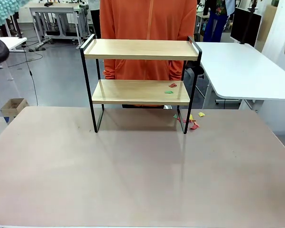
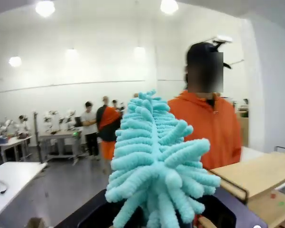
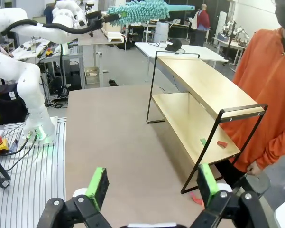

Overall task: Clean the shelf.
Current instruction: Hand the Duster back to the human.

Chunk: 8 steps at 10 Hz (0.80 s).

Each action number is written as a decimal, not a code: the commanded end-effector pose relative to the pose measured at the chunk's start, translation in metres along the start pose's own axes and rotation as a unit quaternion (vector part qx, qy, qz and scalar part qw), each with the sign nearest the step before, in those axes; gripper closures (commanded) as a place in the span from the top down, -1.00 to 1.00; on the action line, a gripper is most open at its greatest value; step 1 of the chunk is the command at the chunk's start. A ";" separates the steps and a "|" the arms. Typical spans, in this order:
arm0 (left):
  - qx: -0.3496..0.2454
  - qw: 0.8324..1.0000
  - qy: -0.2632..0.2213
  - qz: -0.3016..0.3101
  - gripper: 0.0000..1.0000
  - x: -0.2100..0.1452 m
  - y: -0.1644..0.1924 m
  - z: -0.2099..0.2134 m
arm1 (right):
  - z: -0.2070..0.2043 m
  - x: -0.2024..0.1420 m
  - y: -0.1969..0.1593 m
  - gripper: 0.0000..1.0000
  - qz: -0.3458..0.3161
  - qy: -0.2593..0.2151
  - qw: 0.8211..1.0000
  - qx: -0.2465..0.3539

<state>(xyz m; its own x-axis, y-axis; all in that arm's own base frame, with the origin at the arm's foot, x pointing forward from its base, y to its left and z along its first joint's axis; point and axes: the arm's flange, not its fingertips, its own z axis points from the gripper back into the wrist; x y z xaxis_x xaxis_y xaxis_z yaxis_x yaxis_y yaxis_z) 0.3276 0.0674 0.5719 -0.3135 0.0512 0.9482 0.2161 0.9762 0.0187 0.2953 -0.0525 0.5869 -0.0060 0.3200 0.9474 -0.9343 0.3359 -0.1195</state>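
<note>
The shelf [image 1: 140, 49] stands at the far middle of the table, with two light wooden boards in a black frame. A red scrap [image 1: 172, 85] and a green scrap [image 1: 169, 91] lie on the right end of its lower board. My left gripper [image 3: 96, 19] is raised high at the left, shut on the handle of a fluffy teal duster [image 2: 154, 161], whose head also shows as the duster [image 1: 2, 9] at the picture's top left. My right gripper [image 3: 151, 186] hangs open above the table's right side, well apart from the shelf [image 3: 199, 95].
A person in an orange top [image 1: 149, 19] stands right behind the shelf. Several coloured scraps [image 1: 192, 123] lie on the brown table [image 1: 133, 175] by the shelf's right front leg. A white table [image 1: 242, 66] stands at the right, a cardboard box [image 1: 13, 107] on the floor at the left.
</note>
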 end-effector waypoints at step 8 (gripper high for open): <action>0.050 0.992 0.103 0.048 -0.65 -0.192 -0.039 0.099 | 0.000 0.002 -0.002 1.00 0.008 -0.013 1.000 -0.002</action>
<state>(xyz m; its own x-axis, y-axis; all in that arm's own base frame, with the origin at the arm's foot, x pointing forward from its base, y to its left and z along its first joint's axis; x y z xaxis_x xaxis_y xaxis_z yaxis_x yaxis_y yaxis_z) 0.3641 0.1165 0.4636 -0.0813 0.1273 0.9885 0.1393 0.9835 -0.1152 0.2954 -0.0523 0.5869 -0.0055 0.3209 0.9471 -0.9343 0.3358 -0.1193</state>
